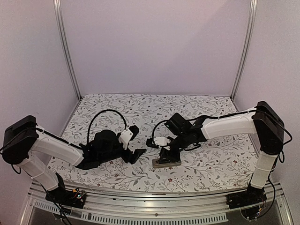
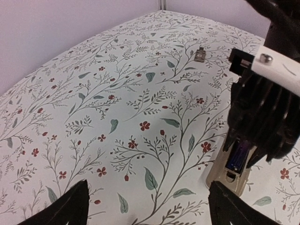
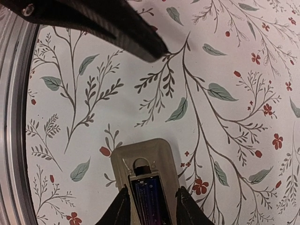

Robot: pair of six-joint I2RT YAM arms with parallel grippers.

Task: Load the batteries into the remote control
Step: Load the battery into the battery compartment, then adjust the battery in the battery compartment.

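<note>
1. We see the remote control (image 3: 145,161) back-up on the table (image 1: 215,166), a battery (image 3: 149,199) in its open bay
2. Right gripper (image 3: 152,213) jaws slightly apart, straddling that battery; we think a skewed lift-off could drag it out
3. Left gripper (image 2: 151,211) wide apart, empty, off to the side; nothing braces the remote control, so a push may slide it

Left arm stretches low over the table (image 1: 215,171) toward its middle, left gripper (image 1: 136,143) spread wide. Right arm folds in from the right edge, right gripper (image 1: 167,152) pointing down, jaws narrowly parted
</note>
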